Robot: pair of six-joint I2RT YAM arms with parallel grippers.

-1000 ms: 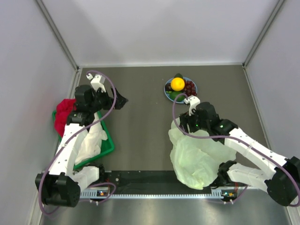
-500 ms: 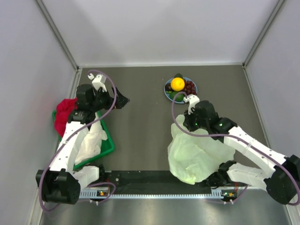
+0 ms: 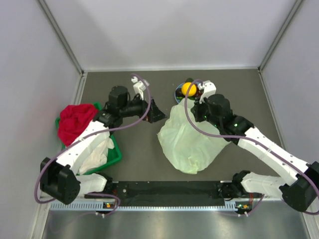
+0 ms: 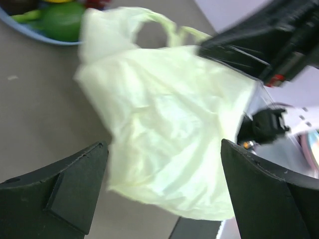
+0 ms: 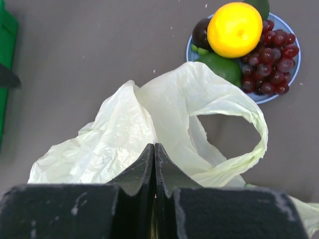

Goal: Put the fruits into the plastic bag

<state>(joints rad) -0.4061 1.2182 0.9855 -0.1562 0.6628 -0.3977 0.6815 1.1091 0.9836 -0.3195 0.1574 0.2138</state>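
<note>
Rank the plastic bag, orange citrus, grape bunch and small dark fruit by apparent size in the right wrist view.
1. Plastic bag: largest by far, though nearest the camera.
2. Orange citrus and grape bunch: too alike to rank.
3. Small dark fruit: smallest.

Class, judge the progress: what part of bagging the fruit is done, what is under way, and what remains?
Done: nothing bagged; the citrus, grapes, two green fruits and dark fruit lie on the blue plate. Under way: the right gripper pinches the plastic bag close to the plate, while the left gripper is open, facing the bag. Left: open the bag and load all five fruits.
</note>
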